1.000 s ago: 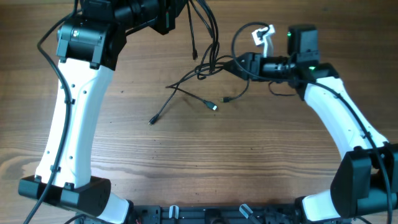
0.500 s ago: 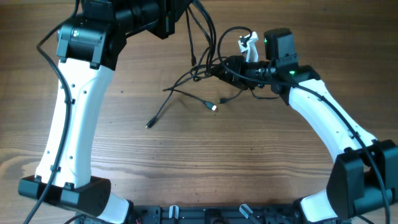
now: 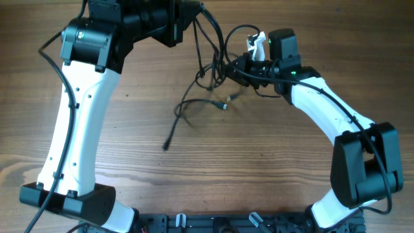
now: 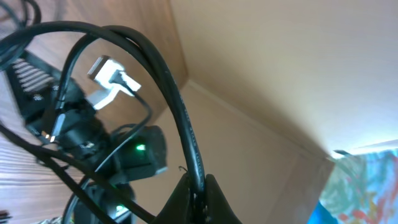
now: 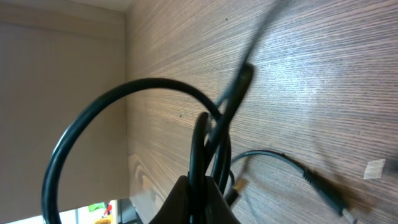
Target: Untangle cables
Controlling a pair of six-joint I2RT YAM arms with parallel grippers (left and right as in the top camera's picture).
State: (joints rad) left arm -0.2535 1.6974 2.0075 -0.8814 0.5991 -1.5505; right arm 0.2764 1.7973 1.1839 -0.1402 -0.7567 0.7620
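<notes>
Overhead: cables (image 3: 208,76) within right gripper (image 3: 229,68)

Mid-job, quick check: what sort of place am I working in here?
Most likely an indoor robot test bench in a plain room, perhaps a lab or office. Signs: a wood-grain table with two white arms at it, a tangle of thin black cables, and a bare beige wall in the left wrist view.

Two white arms (image 3: 77,129) (image 3: 323,110) stand at one bench (image 3: 259,175). The cables (image 3: 208,76) form one tangle; two plug ends (image 3: 166,145) trail toward seven o'clock.
</notes>
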